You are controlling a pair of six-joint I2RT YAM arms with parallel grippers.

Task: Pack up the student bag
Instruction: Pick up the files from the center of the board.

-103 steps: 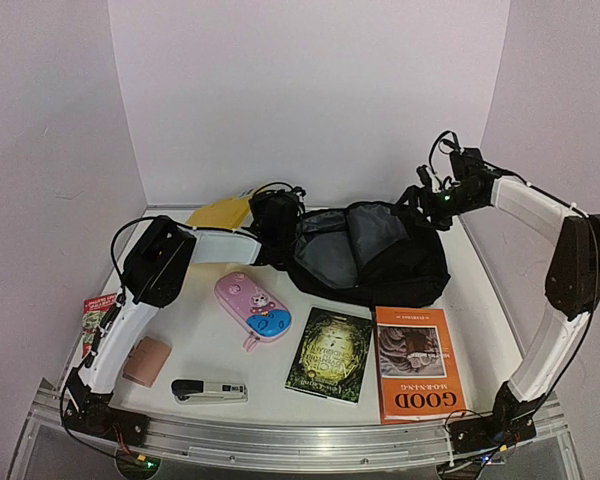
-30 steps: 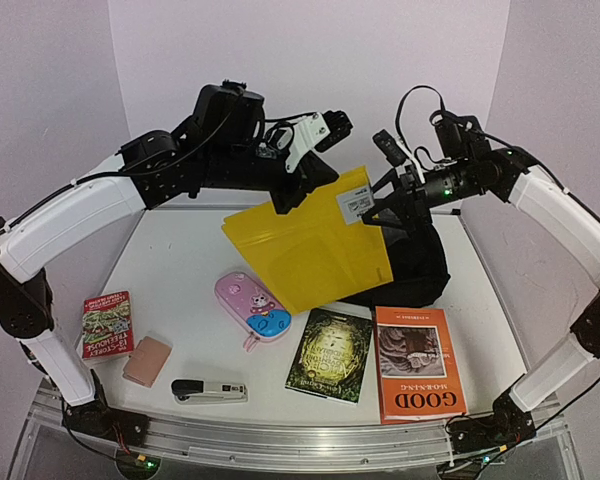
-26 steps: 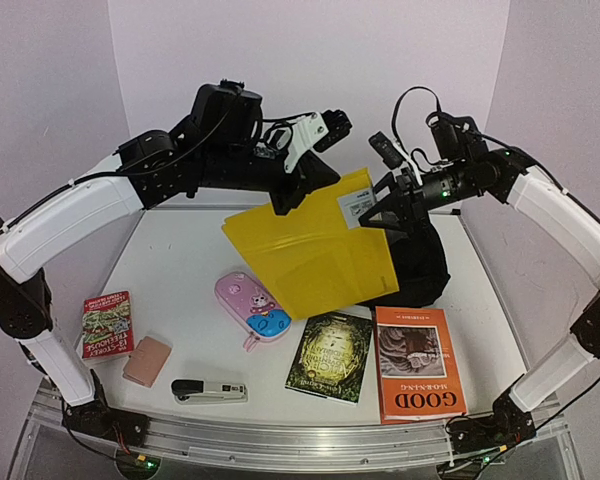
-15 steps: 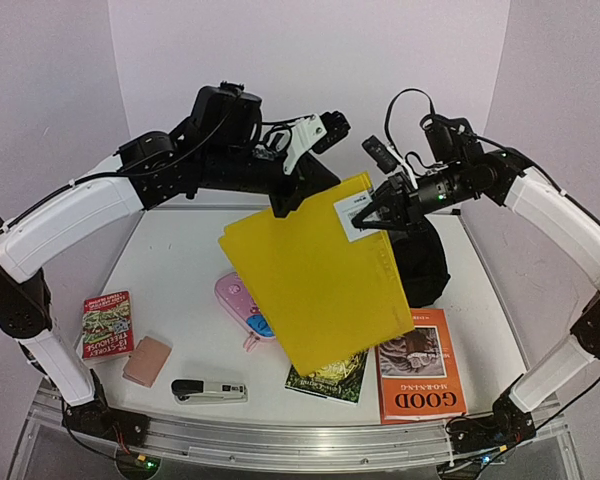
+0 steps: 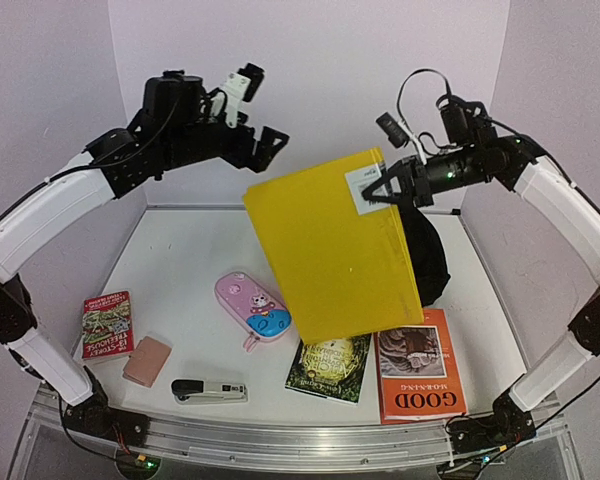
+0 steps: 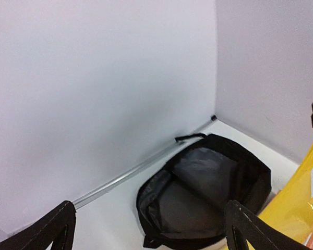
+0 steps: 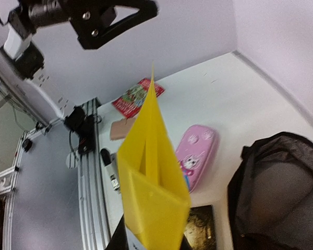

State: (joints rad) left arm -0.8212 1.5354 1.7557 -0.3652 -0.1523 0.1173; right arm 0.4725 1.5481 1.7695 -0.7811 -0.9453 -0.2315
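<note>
Left gripper, now spread empty, released the yellow folder; right gripper pinches its corner. Far-right-corner student bag looks empty: 0 items packed.

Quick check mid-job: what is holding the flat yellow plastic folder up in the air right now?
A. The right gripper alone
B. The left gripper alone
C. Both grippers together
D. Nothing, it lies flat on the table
A. The right gripper pinches the flat yellow plastic folder at its upper corner by the white label, while the left gripper is open and clear of it.
</note>
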